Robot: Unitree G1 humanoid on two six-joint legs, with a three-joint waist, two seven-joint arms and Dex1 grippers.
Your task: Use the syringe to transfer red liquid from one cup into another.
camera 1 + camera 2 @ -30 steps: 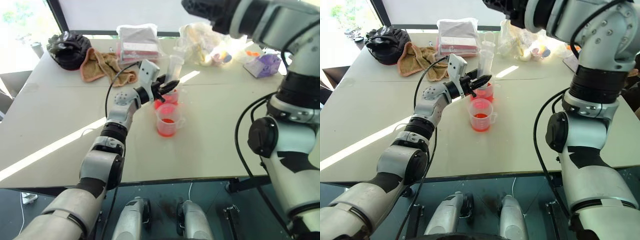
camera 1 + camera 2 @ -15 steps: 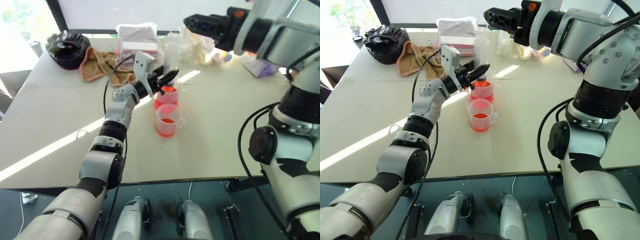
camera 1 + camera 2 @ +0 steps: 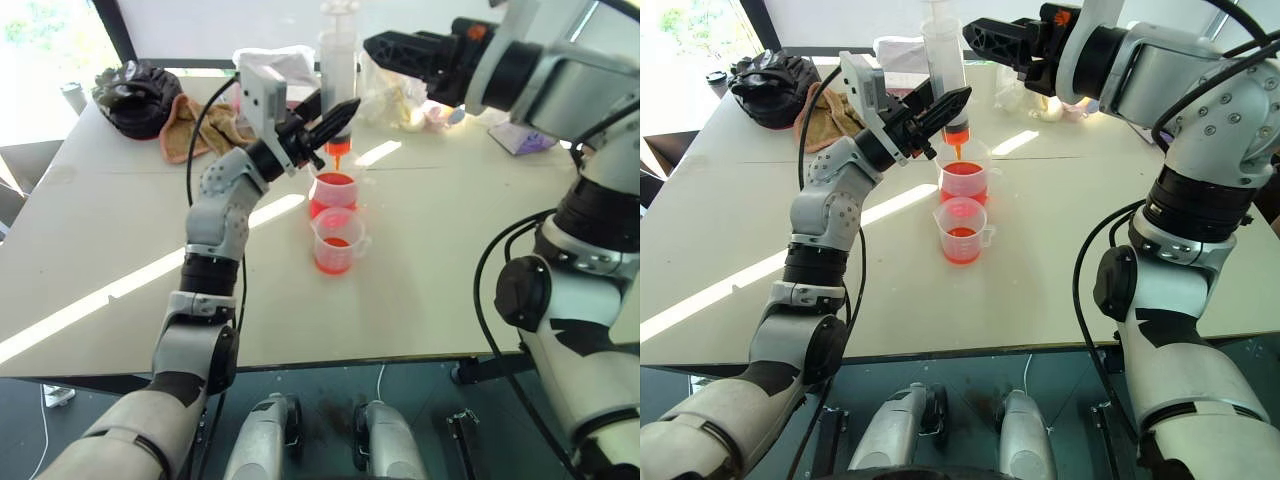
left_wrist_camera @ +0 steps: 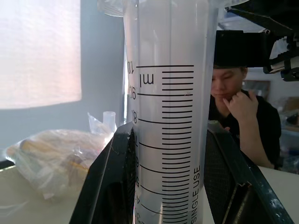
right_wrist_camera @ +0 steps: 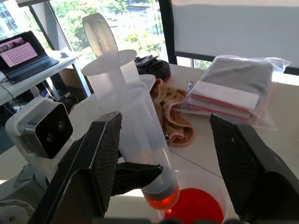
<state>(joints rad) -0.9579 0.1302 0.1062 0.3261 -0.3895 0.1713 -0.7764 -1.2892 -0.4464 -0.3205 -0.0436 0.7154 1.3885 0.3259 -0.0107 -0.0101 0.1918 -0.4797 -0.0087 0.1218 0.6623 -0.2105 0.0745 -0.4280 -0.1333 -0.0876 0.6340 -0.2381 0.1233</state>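
Clamping syringe (image 3: 943, 72) upright over far cup (image 3: 964, 180), left pincer (image 3: 940, 113) hides barrel's lower part; right pincer (image 3: 980, 33) spread wide, plunger top cut off.

A black bag (image 3: 138, 95) is sitting near my desk's (image 3: 90, 230) far left corner, with a tan towel (image 3: 200, 128) lying crumpled just beside it. A clear bag of folded items (image 5: 233, 91) is resting along the far edge. Crinkled plastic bags (image 3: 400, 95) are lying toward the far right corner, and a purple packet (image 3: 528, 130) is lying near the right edge.
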